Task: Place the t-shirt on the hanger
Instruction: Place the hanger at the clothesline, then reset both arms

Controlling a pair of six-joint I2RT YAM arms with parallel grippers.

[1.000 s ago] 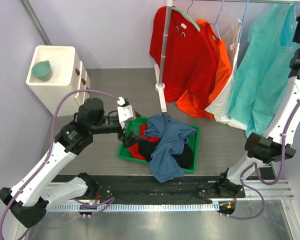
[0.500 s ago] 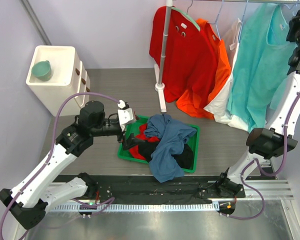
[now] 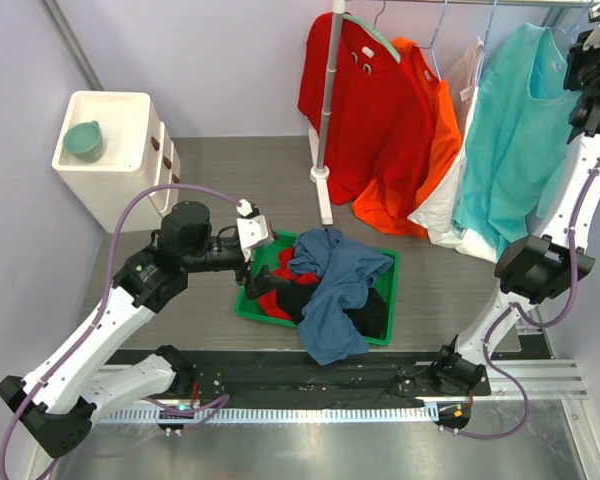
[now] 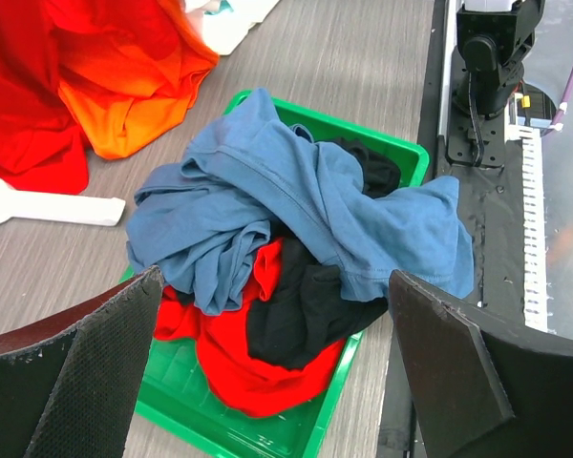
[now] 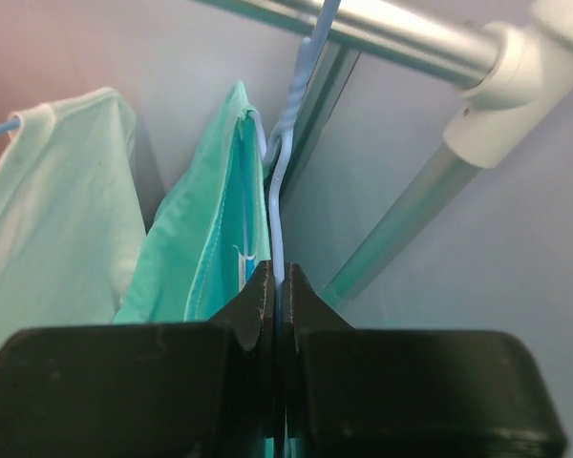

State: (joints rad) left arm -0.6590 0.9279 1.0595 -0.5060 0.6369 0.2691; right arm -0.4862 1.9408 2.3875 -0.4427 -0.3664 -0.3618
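Right gripper (image 5: pixel 277 286) pinched tight on the one thin pale-blue hanger (image 5: pixel 276 215) just under the rail (image 5: pixel 411 33), one turquoise t-shirt (image 3: pixel 515 150) draped from it at the rail's right end, left gripper (image 4: pixel 277 320) spread wide over one green tray (image 4: pixel 401 153), one slate-blue garment (image 4: pixel 296 200) heaped on top.

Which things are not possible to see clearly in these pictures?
- Hanger hook: right wrist view, cut off by the top edge above the rail.
- Hanger shoulders: top and right wrist views, partly covered by the t-shirt.
- Right end effector: top view, partly cut by the right edge.
- Clothes deep in the green tray: both views, covered by the blue garment.
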